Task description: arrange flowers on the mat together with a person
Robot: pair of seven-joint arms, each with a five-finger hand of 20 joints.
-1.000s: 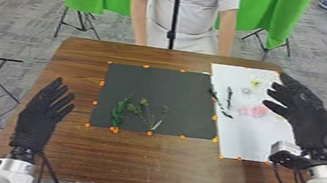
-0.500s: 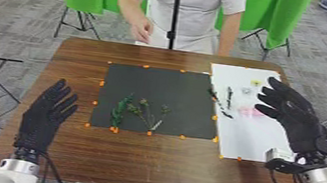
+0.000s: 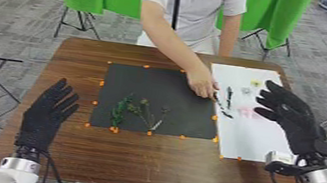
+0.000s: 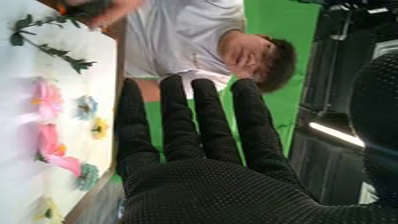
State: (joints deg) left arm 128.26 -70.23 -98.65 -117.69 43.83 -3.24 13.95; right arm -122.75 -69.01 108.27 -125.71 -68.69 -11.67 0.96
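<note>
- Nearest, the left hand (image 3: 42, 120) is at the table's (image 3: 125, 158) left side, palm flat, fingers long and relaxed, holding nothing.
- On the near part of the black mat (image 3: 147, 85), a green sprig (image 3: 119, 113) and thin stems (image 3: 147, 112) lie side by side, the arrangement's likely base.
- The right hand (image 3: 298, 121) hangs over the white sheet (image 3: 256, 146), fingers extended and empty. Pink flowers (image 4: 49, 100) and a yellow flower (image 4: 99, 128) lie on that sheet, unused.
- Beyond, a leafy sprig (image 3: 224, 109) lies at the border of mat and sheet.
- The change is here: the person's hand (image 3: 200, 81), a moment ago back by the body, now reaches that sprig's far end. Whether the fingers have closed on it, I cannot tell. The next piece is probably the person's to place, so the right hand does best to wait.
</note>
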